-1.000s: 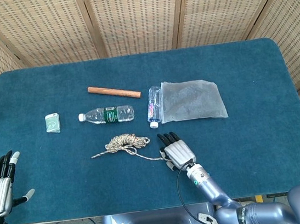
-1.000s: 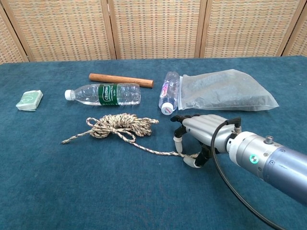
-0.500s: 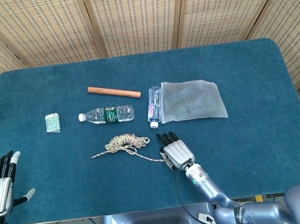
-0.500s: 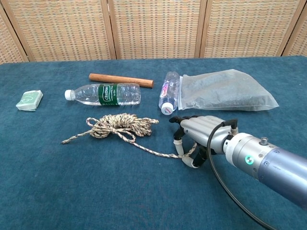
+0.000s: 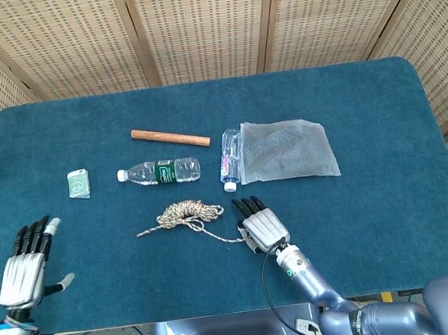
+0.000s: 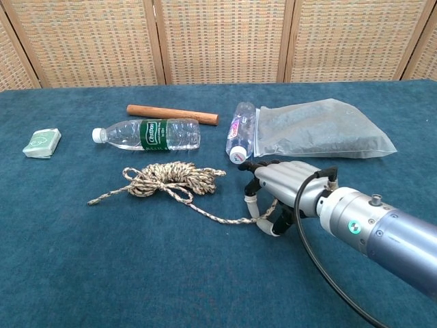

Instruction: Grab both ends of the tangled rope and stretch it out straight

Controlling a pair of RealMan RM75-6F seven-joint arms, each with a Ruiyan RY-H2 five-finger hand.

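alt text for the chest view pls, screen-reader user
The robot's right hand pinches one end of a tangled beige-and-brown braided rope on a blue felt table; the rope's other end lies free at left. Behind it lie a clear plastic water bottle, a brown wooden stick, a smaller bottle, a clear zip bag and a small green packet.

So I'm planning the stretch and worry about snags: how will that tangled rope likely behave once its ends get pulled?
The rope looks thin and braided, so it is probably floppy and light. Its middle lies bunched in loose coils, which may slide open or cinch into a knot. The right hand is at one end; the other end lies free on the blue table, so the bundle would likely drag.
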